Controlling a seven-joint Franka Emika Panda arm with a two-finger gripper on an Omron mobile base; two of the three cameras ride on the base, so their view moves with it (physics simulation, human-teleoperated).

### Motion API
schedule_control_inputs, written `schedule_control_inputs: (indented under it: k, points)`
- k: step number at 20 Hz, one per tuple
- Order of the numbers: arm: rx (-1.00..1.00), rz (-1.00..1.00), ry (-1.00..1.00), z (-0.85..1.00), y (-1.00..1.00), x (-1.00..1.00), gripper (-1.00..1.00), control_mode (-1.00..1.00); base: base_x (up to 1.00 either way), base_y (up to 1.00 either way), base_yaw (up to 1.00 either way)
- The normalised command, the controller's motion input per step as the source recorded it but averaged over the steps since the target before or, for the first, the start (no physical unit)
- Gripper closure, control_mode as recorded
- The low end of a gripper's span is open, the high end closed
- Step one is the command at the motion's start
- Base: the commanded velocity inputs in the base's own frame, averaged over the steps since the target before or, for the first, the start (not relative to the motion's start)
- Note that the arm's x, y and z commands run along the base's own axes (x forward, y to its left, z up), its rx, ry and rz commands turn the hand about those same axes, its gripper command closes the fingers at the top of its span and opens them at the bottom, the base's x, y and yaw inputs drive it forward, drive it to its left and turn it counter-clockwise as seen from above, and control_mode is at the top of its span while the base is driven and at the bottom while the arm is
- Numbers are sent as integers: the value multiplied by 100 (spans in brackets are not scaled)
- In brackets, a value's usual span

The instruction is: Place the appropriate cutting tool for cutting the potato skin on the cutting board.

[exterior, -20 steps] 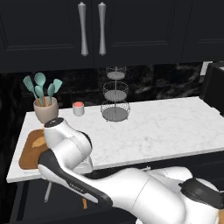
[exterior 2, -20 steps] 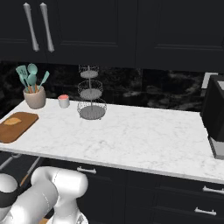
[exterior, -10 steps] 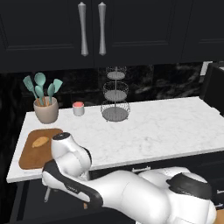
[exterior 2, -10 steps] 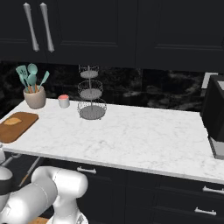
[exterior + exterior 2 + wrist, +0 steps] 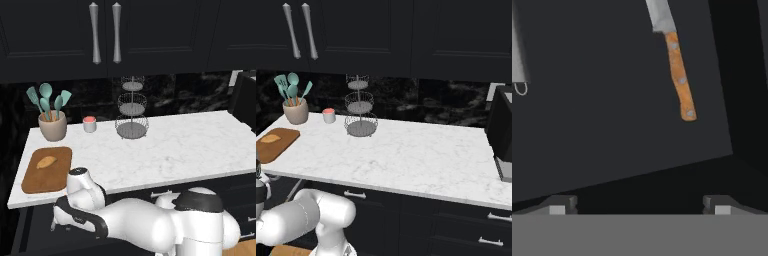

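The brown cutting board (image 5: 55, 177) lies at the counter's left end with the small tan potato (image 5: 46, 161) on it; both also appear at the left in the right base view, board (image 5: 281, 145) and potato (image 5: 271, 138). My arm reaches down in front of the counter below the board. In the hand view my gripper (image 5: 639, 206) is open over a dark drawer floor, nothing between its fingertips. A slim grey peeler (image 5: 517, 55) with a small loop end lies cut off at the left edge. The knife with the orange-brown handle (image 5: 679, 75) lies toward the upper right.
On the counter stand a crock of teal spatulas (image 5: 52, 125), a small red-lidded jar (image 5: 89, 124) and a three-tier wire stand (image 5: 131, 112). A dark appliance (image 5: 503, 135) sits at the counter's right end. Dark cabinets hang above.
My arm has dropped from counter height beside the board to below the counter's front edge, uncovering the board and potato. Nothing on the counter has moved.
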Motion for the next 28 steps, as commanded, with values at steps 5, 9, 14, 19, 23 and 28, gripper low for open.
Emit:
schedule_control_inputs:
  k: [5, 9, 14, 19, 23, 28]
  points:
    - [-2, 0, 14, -34, 18, -3, -100, -100, 0, 0, 0]
    - [-1, 2, 12, -18, 15, -37, -100, -100, 0, 0, 0]
    - [0, 4, 4, -6, 5, -73, -100, -100, 0, 0, 0]
    - [0, 2, 3, 0, 0, -99, -100, -100, 0, 0, 0]
    - [0, 0, 8, 0, 0, -100, -100, -100, 0, 0, 0]
    - [0, 0, 3, 8, 5, -41, -100, -100, 0, 0, 0]
